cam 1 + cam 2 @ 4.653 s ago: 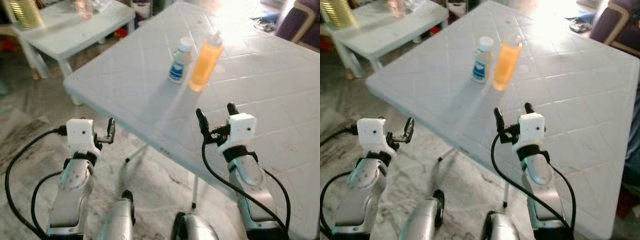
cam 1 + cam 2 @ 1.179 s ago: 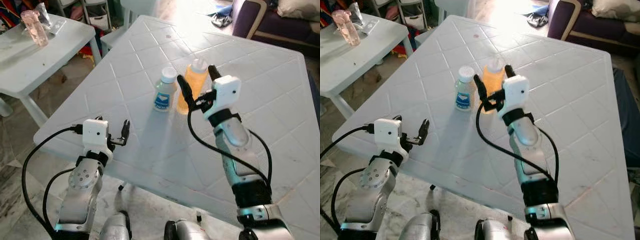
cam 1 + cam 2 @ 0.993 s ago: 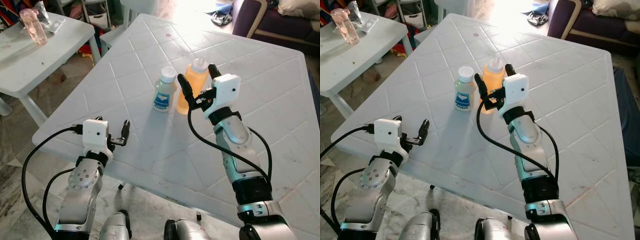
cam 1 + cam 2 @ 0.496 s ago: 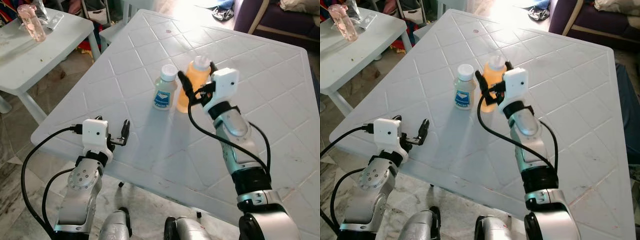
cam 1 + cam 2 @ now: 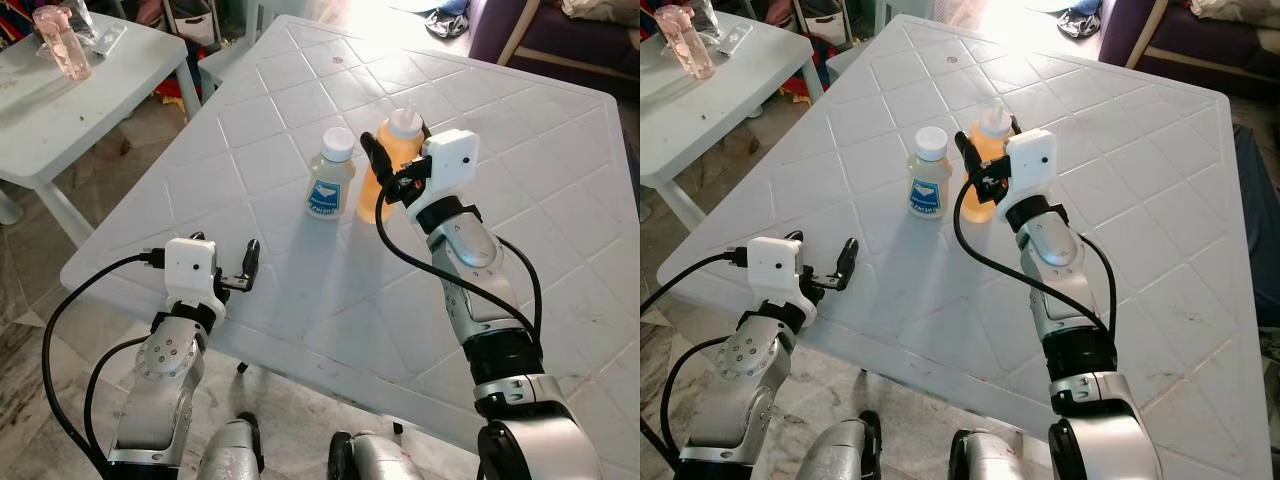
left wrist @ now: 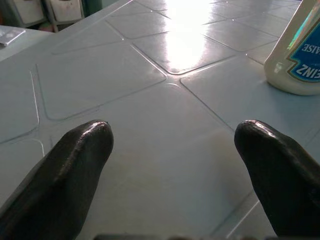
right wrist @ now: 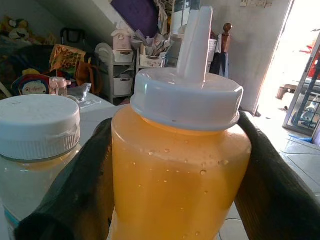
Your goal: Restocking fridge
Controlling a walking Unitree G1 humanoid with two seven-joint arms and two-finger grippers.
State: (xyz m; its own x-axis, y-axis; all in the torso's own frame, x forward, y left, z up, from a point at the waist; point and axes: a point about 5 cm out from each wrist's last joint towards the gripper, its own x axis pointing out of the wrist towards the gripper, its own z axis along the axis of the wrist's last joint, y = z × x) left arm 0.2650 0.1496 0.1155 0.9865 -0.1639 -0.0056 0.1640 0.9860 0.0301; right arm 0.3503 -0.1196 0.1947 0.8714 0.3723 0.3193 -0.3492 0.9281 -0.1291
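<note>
The right gripper (image 5: 392, 165) has its fingers clamped on the orange bottle (image 5: 388, 160), the white jar (image 5: 329, 187) just beside it mid-desk (image 5: 560, 160); the left gripper (image 5: 250, 265) holds its fingers apart.

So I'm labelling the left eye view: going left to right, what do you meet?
Pink bottle on the side table → left pincer → white-capped jar → orange bottle between the right pincer's fingers.
</note>
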